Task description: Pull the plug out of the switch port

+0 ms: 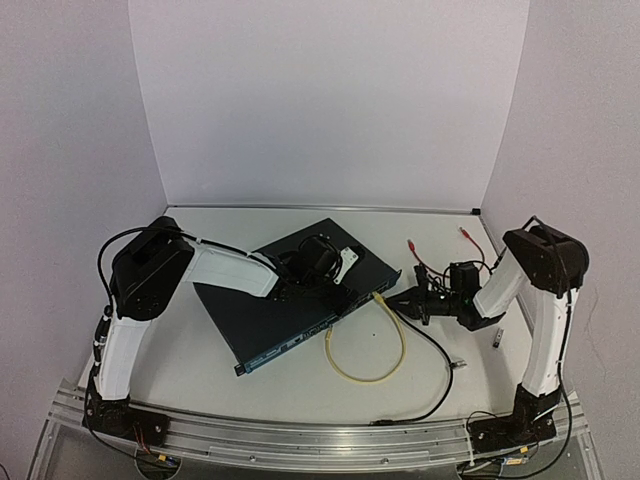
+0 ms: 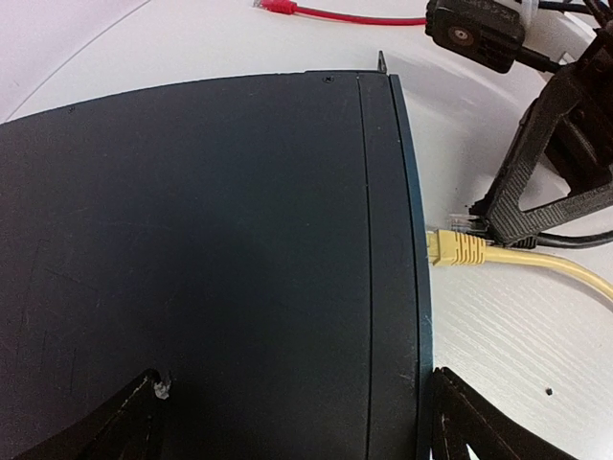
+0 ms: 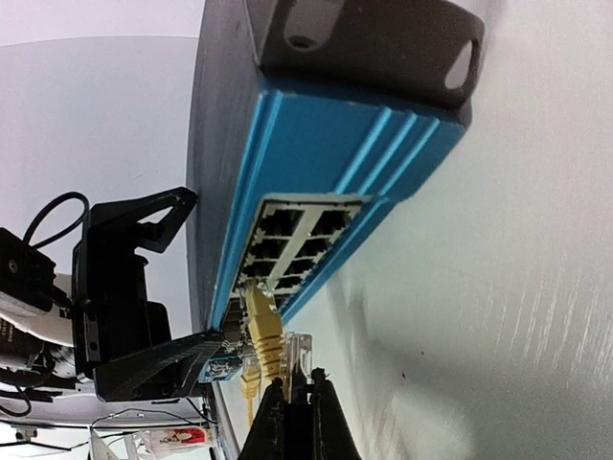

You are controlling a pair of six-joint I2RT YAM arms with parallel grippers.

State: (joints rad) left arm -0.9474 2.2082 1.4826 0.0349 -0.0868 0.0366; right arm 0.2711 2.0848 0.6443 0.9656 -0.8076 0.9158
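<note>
Nearest, the right fingers pinch narrowly on the black cable's clear plug, already drawn from its port in the switch on the desk; left fingers, spread wide, sit atop the switch, seemingly bracing it; the pull is done.

- No words, brands or numbers can be read on the switch, on top or on its port face.
- A small red-and-white label in the right wrist view is too blurred to read.
</note>
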